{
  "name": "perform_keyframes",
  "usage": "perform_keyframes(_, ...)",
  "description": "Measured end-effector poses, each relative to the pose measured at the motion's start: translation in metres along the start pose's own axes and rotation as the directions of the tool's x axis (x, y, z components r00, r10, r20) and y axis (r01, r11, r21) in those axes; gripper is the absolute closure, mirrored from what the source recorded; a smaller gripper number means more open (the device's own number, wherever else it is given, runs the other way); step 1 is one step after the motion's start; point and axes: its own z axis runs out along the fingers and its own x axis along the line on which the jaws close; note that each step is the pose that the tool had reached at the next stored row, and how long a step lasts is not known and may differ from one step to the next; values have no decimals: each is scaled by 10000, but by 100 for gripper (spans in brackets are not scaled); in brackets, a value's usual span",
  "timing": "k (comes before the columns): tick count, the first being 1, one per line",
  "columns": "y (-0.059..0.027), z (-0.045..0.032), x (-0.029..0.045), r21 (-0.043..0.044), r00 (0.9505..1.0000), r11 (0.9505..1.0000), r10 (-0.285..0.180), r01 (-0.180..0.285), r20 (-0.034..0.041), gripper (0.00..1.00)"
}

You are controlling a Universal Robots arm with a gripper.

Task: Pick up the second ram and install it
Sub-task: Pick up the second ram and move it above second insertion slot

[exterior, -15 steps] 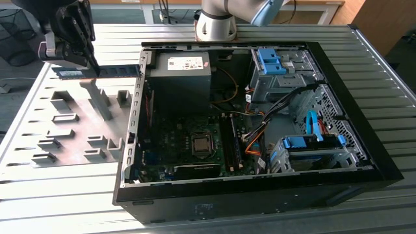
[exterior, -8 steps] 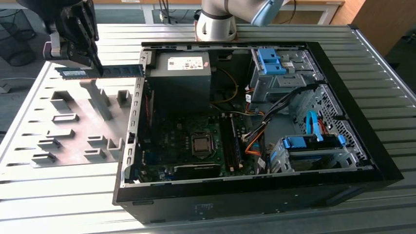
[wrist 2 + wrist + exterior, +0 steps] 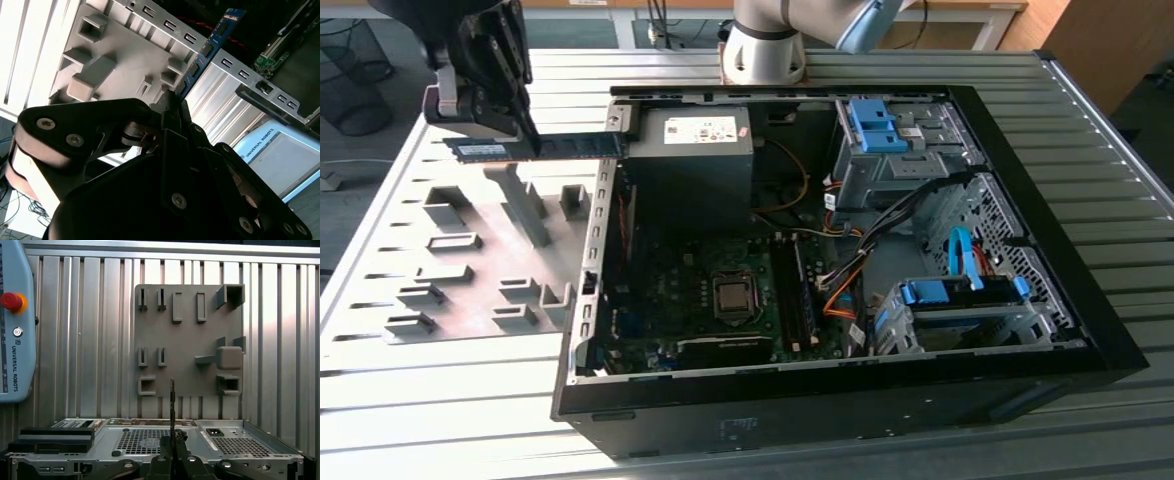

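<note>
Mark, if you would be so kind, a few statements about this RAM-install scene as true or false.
1. The gripper is shut on the second ram. True.
2. The second ram is seated in a slot on the motherboard. False: the gripper holds it in the air, well away from the motherboard.
3. The computer case lies on its side with its interior open to view. True.
4. The grey holder tray lies inside the case. False: it lies on the table, at the exterior view's left of the case.
</note>
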Motion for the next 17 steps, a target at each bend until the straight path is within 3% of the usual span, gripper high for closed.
perform_keyframes(17,-147,-2,0,0,10000,10000,0,0,-1,86)
